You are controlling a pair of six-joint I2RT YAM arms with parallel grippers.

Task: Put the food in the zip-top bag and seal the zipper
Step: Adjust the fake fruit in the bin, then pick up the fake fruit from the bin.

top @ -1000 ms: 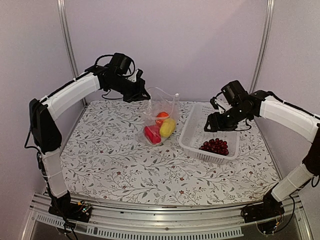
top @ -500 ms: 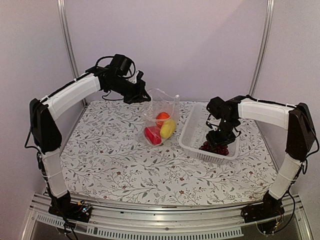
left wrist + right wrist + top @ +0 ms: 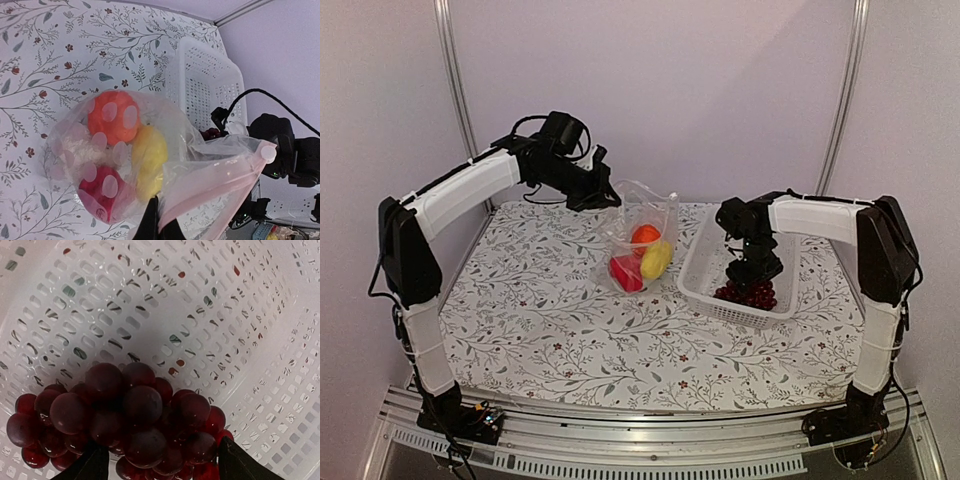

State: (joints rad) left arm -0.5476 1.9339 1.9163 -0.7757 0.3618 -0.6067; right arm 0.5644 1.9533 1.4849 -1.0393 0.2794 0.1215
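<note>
1. Top view: pinches the upper rim of the zip-top bag (image 3: 658, 200) in the left tool (image 3: 603, 196), raised so the bag stands with its bottom on the flowered surface (image 3: 540, 310); shows through the clear plastic an orange round fruit (image 3: 644, 234), a yellow piece (image 3: 656, 259) and a red pepper (image 3: 623, 271); reaches down with the right tool (image 3: 752, 272) into the white basket (image 3: 703, 262) just right of the bag, directly over the grape bunch (image 3: 750, 294) at the basket's near end.
2. Left wrist view: clamps the dark fingers (image 3: 150, 222) tight on the bag's mouth edge, at the pinkish zipper (image 3: 220, 179) that runs off to the right; mouth gaping, not pressed together; looks down on fruit, yellow piece and pepper touching one another inside, with a white lumpy piece (image 3: 75, 149) at their left.
3. Right wrist view: spreads the fingertips (image 3: 92, 467) wide, one at either side of the grape bunch, nothing gripped; cannot tell whether touching the grapes; finds the bunch lying on the basket's perforated floor.
</note>
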